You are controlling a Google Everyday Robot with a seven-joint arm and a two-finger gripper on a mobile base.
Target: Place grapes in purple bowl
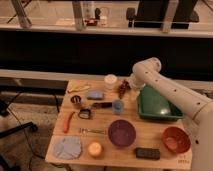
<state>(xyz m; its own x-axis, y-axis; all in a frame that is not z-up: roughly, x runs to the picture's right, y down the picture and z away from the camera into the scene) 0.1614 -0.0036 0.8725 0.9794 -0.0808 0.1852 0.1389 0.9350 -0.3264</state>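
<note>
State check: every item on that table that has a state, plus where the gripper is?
grapes: outside any bowl, beside the gripper
gripper: low at the grapes, contact unclear
purple bowl: upright, empty
orange bowl: upright, empty
green tray: empty
blue cup: upright
pepper: lying flat

White rounded arm (pixel 167 89), gripper (pixel 128 84) at grapes (pixel 121 91)

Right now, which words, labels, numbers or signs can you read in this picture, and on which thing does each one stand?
None can be read.
Faint dark marks on the front right corner of the table: too blurred to read.
The hand, down at the grapes beside the green tray, shows no label.
</note>
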